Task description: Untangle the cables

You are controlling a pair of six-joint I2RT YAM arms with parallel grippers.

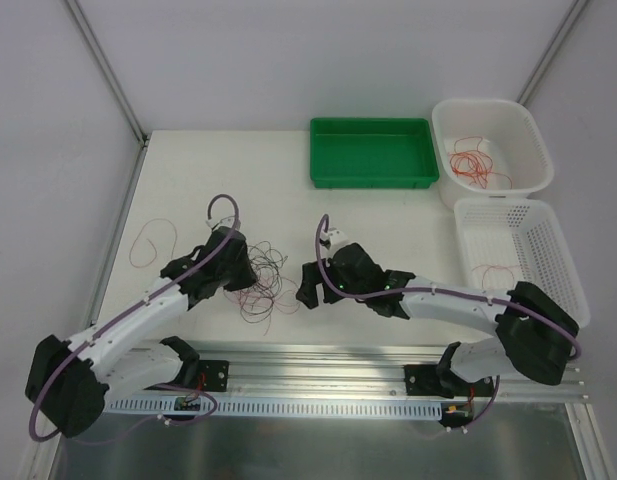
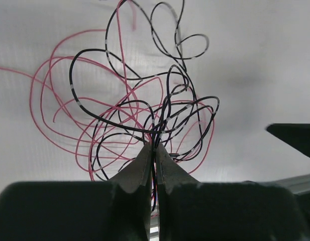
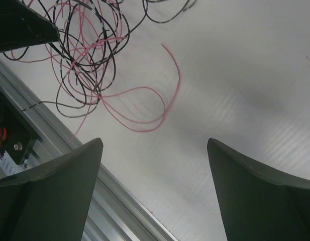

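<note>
Curling in loose loops, the cables (image 1: 266, 288) make one thin tangle of red and black strands on the white table (image 1: 388, 220), near its front edge and between the two arms. A lone red cable (image 1: 153, 240) lies apart on the table, left of the left arm.

The left arm reaches forward and bends to the right, its wrist low over the tangle's left side. The left gripper (image 2: 153, 146) is pinched closed on a few black and red strands that run down between its fingers, and the other loops spread out beyond the tips in the wrist view.

The right arm stretches leftward across the table, its wrist low at the tangle's right side. The right gripper (image 3: 155, 145) stands wide open, holding nothing. Bare table shows through the gap, and the tangle sits off to the upper left in that wrist view, one red end curving nearest.

At the back stand a green tray (image 1: 373, 150), a white tub (image 1: 533, 150) with red wires (image 1: 473, 162) in it, and a white basket (image 1: 548, 250)
</note>
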